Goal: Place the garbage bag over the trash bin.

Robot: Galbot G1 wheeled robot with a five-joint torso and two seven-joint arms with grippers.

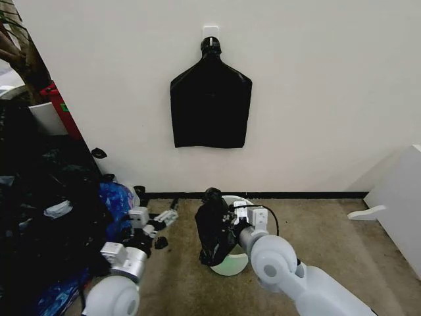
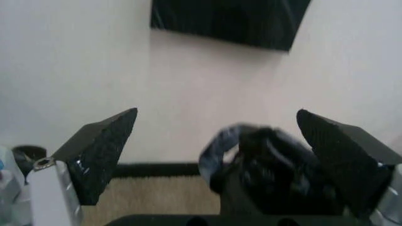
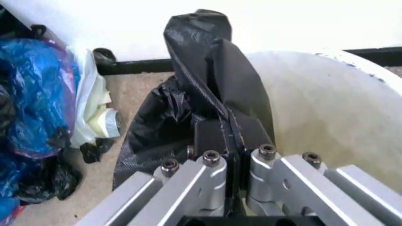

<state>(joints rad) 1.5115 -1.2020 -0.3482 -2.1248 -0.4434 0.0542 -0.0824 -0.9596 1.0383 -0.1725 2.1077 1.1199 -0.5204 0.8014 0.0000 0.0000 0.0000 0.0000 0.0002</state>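
Note:
The garbage bag (image 1: pixel 212 232) is a crumpled glossy black bunch hanging against the left side of the trash bin (image 1: pixel 231 266), a cream-white round bucket on the carpet by the wall. My right gripper (image 1: pixel 229 216) is shut on a fold of the bag at the bin's near-left rim. In the right wrist view its pads (image 3: pixel 213 136) pinch the garbage bag (image 3: pixel 207 89) just outside the trash bin's (image 3: pixel 326 108) open mouth. My left gripper (image 1: pixel 163 220) hovers open left of the bin; its fingers (image 2: pixel 100 155) stand wide apart with the garbage bag (image 2: pixel 264 174) beyond them.
A flat black bundle (image 1: pixel 210 99) hangs from a hook on the wall above the bin. A heap of dark and blue bags (image 1: pixel 59 217) fills the floor at the left. A white cabinet (image 1: pixel 401 197) stands at the right, with open carpet between.

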